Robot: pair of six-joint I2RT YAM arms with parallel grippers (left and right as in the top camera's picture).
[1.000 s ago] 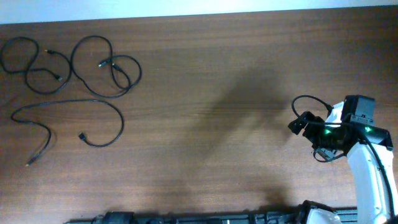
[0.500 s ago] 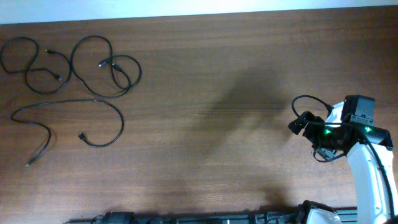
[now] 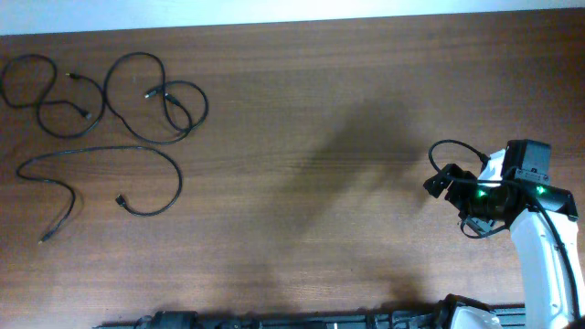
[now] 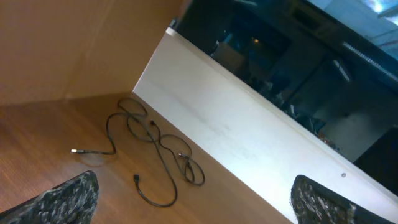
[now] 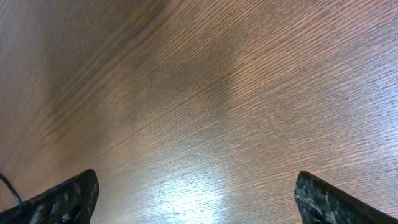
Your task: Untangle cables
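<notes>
Three thin black cables lie apart from both grippers at the table's far left in the overhead view. One curls at the left edge (image 3: pixel 57 133), one forms loops beside it (image 3: pixel 108 87), and one long one (image 3: pixel 110 147) arcs below them. The left wrist view shows them at a distance (image 4: pixel 152 134), one plug end nearest (image 4: pixel 135 178). My left gripper (image 4: pixel 193 182) is open and empty, well above the table, and is out of the overhead view. My right gripper (image 3: pixel 441 181) is open and empty over bare wood at the right side (image 5: pixel 194 178).
The brown wooden table (image 3: pixel 302 119) ends in a white strip along its far edge (image 3: pixel 274 11). A thicker black wire (image 3: pixel 450 144) loops from the right arm (image 3: pixel 535 238). The dark arm bases (image 3: pixel 274 322) line the front edge.
</notes>
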